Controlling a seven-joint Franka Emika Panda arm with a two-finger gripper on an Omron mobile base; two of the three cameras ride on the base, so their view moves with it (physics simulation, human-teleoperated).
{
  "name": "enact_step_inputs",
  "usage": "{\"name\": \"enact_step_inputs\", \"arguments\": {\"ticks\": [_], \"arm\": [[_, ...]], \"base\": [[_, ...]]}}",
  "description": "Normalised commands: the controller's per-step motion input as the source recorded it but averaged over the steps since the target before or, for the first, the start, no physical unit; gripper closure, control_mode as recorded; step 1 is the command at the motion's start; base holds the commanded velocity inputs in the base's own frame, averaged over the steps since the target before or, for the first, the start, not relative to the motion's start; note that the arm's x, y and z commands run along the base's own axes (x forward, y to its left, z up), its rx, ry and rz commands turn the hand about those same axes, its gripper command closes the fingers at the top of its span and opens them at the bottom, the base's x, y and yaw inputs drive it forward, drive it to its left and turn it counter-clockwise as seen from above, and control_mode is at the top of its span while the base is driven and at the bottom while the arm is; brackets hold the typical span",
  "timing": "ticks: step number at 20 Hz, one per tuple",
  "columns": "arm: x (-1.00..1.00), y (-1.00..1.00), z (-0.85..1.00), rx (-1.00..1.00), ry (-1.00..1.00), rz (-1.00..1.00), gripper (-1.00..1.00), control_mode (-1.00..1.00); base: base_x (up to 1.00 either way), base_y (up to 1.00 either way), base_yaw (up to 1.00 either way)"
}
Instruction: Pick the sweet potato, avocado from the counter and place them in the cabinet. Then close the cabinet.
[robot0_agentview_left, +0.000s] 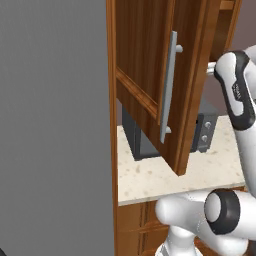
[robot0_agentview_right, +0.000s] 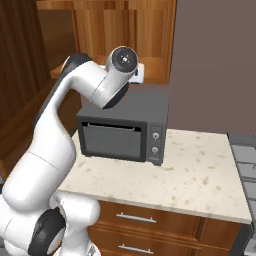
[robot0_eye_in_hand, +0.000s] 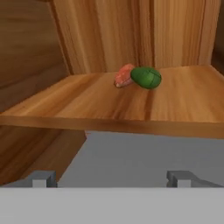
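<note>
In the hand view, the reddish-orange sweet potato (robot0_eye_in_hand: 123, 76) and the dark green avocado (robot0_eye_in_hand: 146, 77) lie side by side, touching, on a wooden shelf of the cabinet (robot0_eye_in_hand: 109, 105). My gripper (robot0_eye_in_hand: 111, 179) hangs in front of and slightly below the shelf edge, open, with nothing between its fingertips (robot0_eye_in_hand: 43, 178). The cabinet door (robot0_agentview_left: 150, 75) stands swung open over the counter (robot0_agentview_left: 155, 177). My arm (robot0_agentview_right: 95, 85) reaches up in front of the open cabinet (robot0_agentview_right: 125, 25) above the microwave.
A dark grey microwave (robot0_agentview_right: 125, 131) sits on the counter (robot0_agentview_right: 200, 172) under the cabinet. The open door's silver bar handle (robot0_agentview_left: 168, 87) faces the left camera. Wooden drawers (robot0_agentview_right: 140, 220) run below the counter, and a stove edge (robot0_agentview_right: 246, 155) is at the right.
</note>
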Motion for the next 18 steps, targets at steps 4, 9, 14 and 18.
{"name": "enact_step_inputs", "arguments": {"ticks": [4,9,14,18], "arm": [[-1.00,0.04,0.22,-0.11,-0.03,0.21,-1.00,-1.00],[-1.00,0.25,0.20,-0.15,0.00,0.17,-1.00,-1.00],[-1.00,0.56,0.03,-0.22,-0.07,0.10,-1.00,-1.00],[-1.00,0.64,0.00,-0.27,-0.36,0.00,-1.00,-1.00]], "base": [[0.00,0.00,0.00],[0.00,0.00,0.00],[0.00,0.00,0.00],[0.00,0.00,0.00]]}}
